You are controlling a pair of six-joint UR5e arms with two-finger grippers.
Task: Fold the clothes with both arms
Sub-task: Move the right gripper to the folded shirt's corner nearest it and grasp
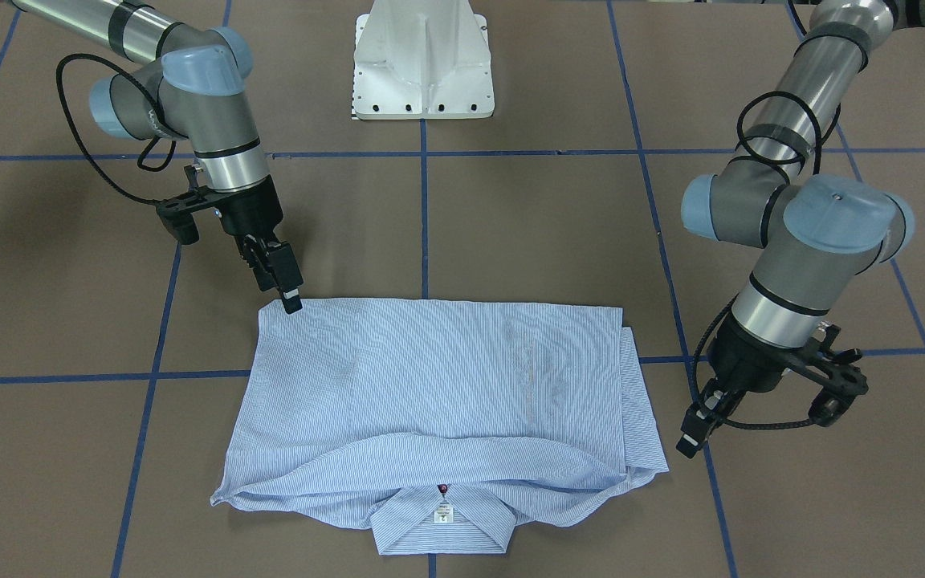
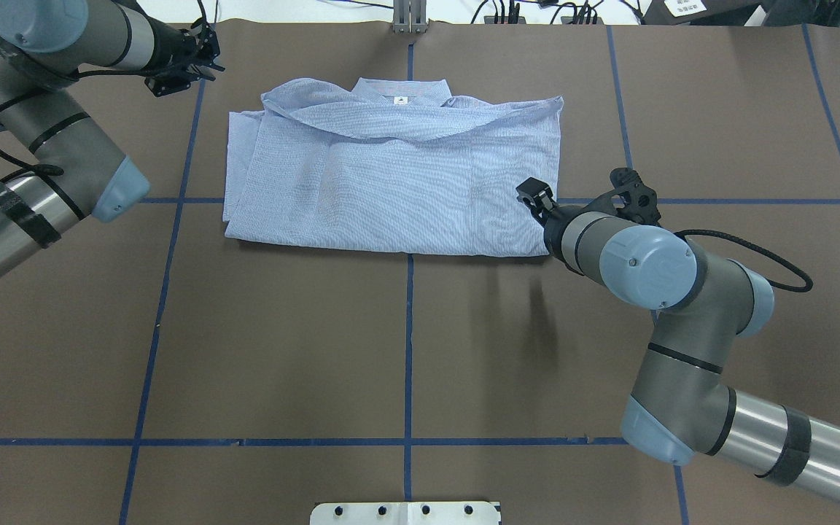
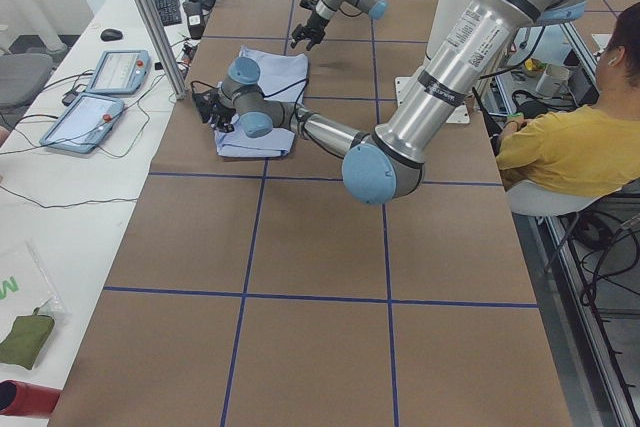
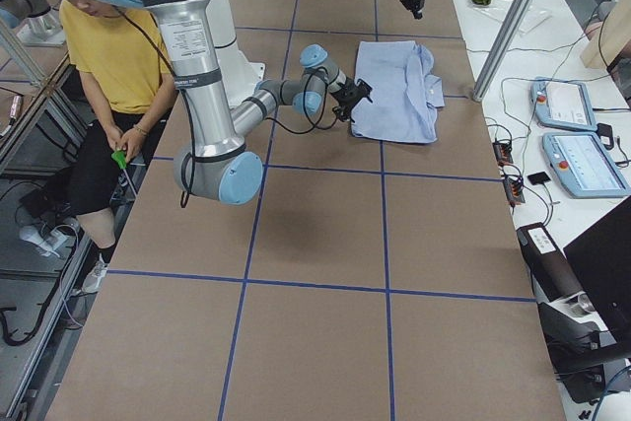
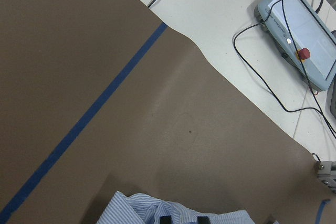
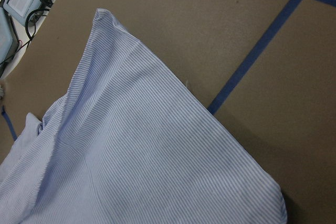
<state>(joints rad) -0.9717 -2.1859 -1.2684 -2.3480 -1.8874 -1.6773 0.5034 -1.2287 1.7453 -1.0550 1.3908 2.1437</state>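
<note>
the light blue-and-white striped cotton shirt [image 1: 438,385] lies folded on the brown surface [image 1: 535,233]; soft, light, best pinched at corners. right fingers [image 1: 292,299] are open, empty; left fingers [image 1: 694,435] unclear.

The table [image 2: 281,328] is covered in brown paper crossed by blue tape lines [image 2: 408,343]; the folded striped shirt [image 2: 391,175] lies flat on it. A white pedestal base [image 1: 422,60] stands at one edge.
</note>
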